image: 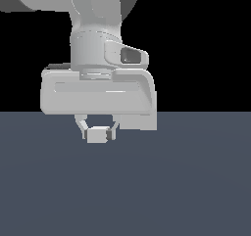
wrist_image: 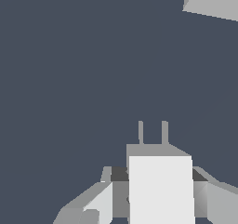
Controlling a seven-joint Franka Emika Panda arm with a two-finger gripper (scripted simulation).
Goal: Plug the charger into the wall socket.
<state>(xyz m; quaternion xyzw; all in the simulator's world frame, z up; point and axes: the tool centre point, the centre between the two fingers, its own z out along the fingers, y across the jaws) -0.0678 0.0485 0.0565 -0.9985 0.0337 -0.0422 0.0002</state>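
Hand [image: 97, 130] pinching charger [image: 97, 135] between fingertips, above counter [image: 186, 181]; two prongs [wrist_image: 152, 132] face forward; wall socket [wrist_image: 213, 2] well apart ahead, off to side. Swing prongs square onto panel before pushing, keep grip firm

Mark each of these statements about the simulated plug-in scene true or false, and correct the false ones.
1. The gripper holds the charger between its fingers. True.
2. The charger's two prongs are already inside the wall socket. False: they point into open space, apart from the wall socket.
3. The wall socket shows in the exterior view. False: only the wrist view shows it, partly.
4. The charger is off-white. True.
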